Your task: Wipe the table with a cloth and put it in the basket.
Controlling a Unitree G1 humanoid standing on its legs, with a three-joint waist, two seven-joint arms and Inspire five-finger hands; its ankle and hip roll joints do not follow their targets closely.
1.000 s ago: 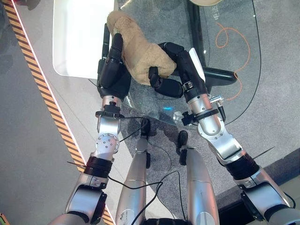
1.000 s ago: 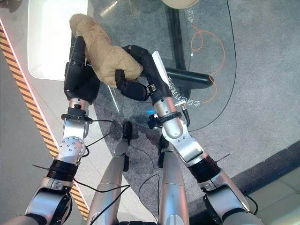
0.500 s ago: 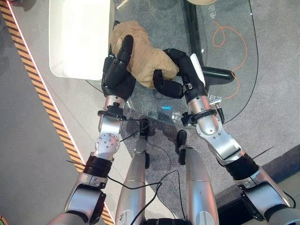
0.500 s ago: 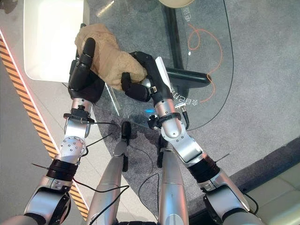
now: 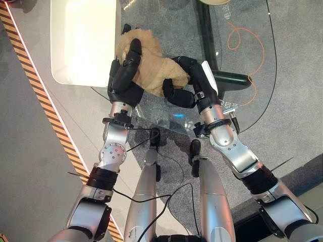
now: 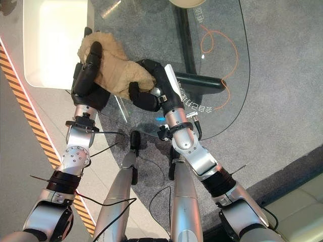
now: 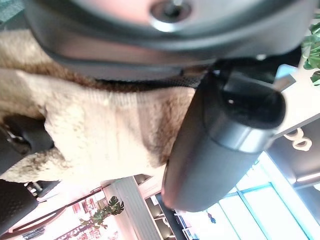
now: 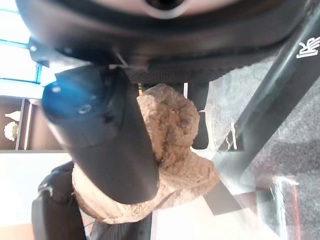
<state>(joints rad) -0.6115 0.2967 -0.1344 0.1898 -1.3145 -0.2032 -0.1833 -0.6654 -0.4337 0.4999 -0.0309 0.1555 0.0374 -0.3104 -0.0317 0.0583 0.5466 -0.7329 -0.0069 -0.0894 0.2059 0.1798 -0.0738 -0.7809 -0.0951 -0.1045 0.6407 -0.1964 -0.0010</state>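
Above the glass table point(image 5: 237, 20), both hands' fingers grip the tan cloth point(image 5: 151, 65).

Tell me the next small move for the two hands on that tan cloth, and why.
Probably close the left hand on the fluffy tan cloth, then loosen the right hand. Both the left hand and the right hand are curled round the cloth, held in the air over the table's left part, so the left can keep hold as the right lets go.
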